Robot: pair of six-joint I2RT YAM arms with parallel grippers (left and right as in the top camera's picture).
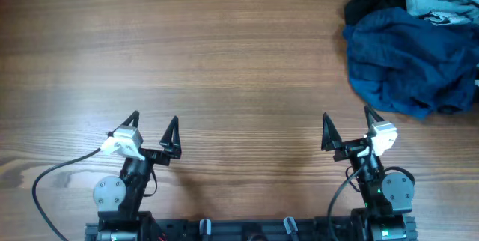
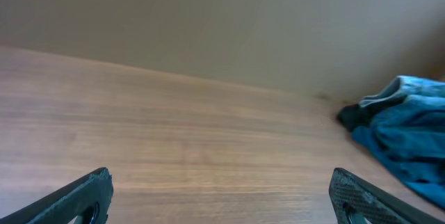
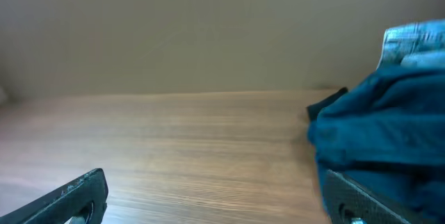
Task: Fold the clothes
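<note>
Overhead, the left gripper [image 1: 153, 118] and right gripper [image 1: 347, 114] sit at the table's [image 1: 224, 54] near edge, jaws spread wide and empty. The clothes [image 1: 410, 54] lie heaped in the far right corner, just beyond the right gripper. The right wrist view catches only the pile's blue front, a bit of black cloth and a sliver of pale denim.

A wooden table [image 1: 187, 54] carries a crumpled heap of clothes [image 1: 410, 61] at its far right corner.

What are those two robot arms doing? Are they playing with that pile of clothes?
Not yet. The left pincer and the right pincer both sit open at the near side of the table, holding nothing. The clothes lie in a crumpled heap at the far right corner, untouched. No folding has begun.
</note>
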